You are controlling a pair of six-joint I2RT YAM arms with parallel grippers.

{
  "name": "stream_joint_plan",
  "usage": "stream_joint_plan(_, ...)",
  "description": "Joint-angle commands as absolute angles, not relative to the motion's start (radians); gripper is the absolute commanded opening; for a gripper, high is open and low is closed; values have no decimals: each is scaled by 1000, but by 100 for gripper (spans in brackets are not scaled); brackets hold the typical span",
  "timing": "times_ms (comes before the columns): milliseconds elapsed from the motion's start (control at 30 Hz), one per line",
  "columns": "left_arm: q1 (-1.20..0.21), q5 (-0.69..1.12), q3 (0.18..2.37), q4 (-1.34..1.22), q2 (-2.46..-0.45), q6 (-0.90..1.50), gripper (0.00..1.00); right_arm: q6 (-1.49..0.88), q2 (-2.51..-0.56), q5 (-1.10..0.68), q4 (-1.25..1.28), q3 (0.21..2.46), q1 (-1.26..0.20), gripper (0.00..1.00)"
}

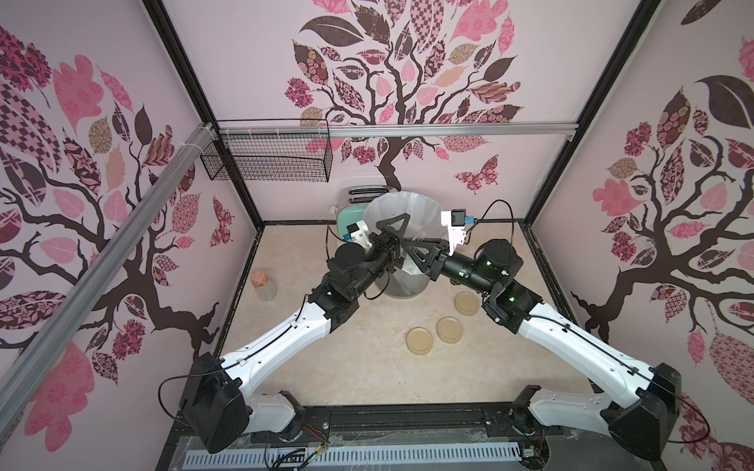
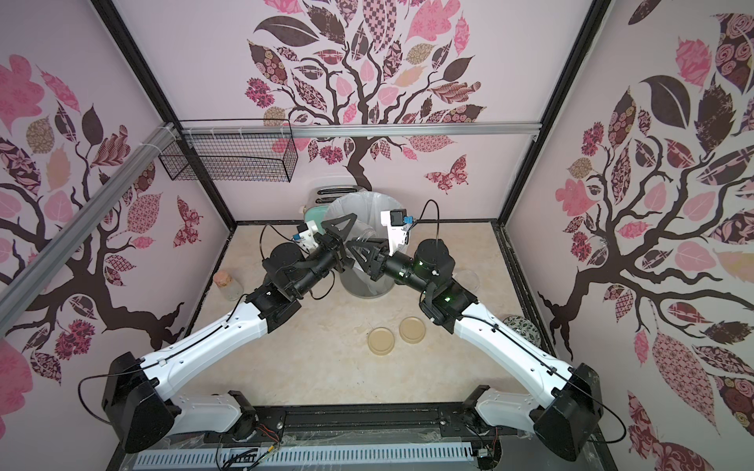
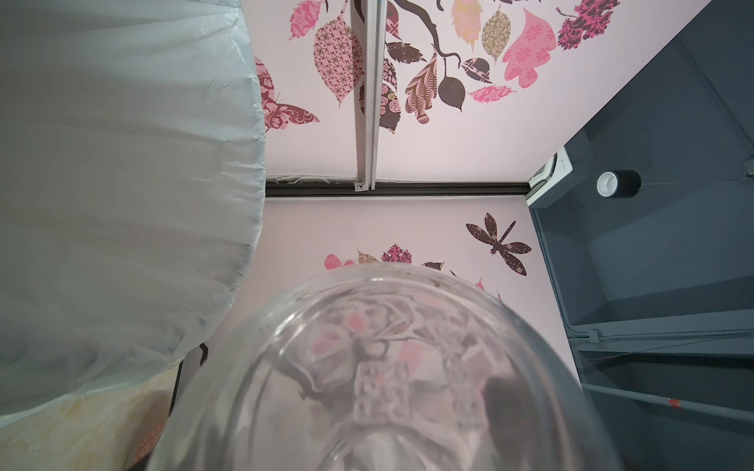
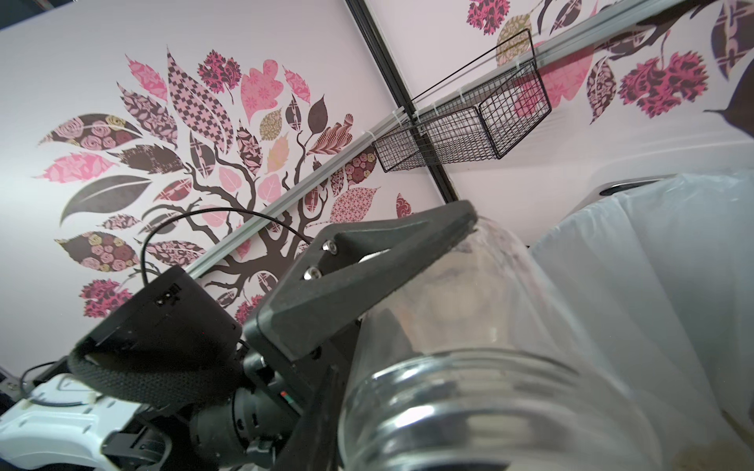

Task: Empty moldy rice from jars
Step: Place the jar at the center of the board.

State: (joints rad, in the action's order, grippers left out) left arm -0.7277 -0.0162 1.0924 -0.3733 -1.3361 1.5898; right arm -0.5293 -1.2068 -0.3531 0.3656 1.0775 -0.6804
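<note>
Nearest the robot's base, on the pale marbled surface (image 1: 347, 367), three flat round beige lids (image 1: 449, 329) lie apart from any jar: two almost touching, the third just beyond them by the right arm. A black-and-white patterned ceramic jar (image 2: 522, 326) peeks out behind that arm, and a lidless clear glass jar (image 2: 467, 279) stands by the arm's elbow. Over to the left, a small glass bottle with a pinkish cork top (image 1: 263, 285) stands alone near the wall.

Further back, both arms meet above the near rim of a grey round waste bin (image 1: 402, 285) lined with a translucent white plastic bag (image 1: 387, 208). The left gripper (image 1: 398, 238) holds a short, wide clear glass jar (image 3: 387, 367) there, its black triangular fingers (image 4: 367, 277) pressed against the glass. Wall pattern shows straight through the jar. The right gripper (image 1: 414, 253) is at the same jar's threaded mouth; whether its fingers grip the rim cannot be told.

Behind the bin sits a mint-green toaster (image 1: 367, 193), and a black wire basket (image 1: 265, 157) hangs on the back wall.
</note>
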Motion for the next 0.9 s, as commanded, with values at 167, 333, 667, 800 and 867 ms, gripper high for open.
stream_joint_plan(167,-738,-20,1125,-455,-1331,1557,78,-558,-1214,-312,438,1065,-687,5)
stream_joint_plan(333,-738,-21,1119,-450,-1325,1555,83,-576,-1219,-303,454,1057,-687,0)
stream_joint_plan(667,-732,-103,1089,-377,-1265,1537,97,-563,-1212,-276,431,1059,-686,0)
stream_joint_plan(800,-715,-98,1074,-371,-1259,1562,98,-560,-1212,-279,428,1068,-688,0)
stream_joint_plan(867,-708,-101,1068,-370,-1252,1562,98,-558,-1210,-279,423,1072,-687,0)
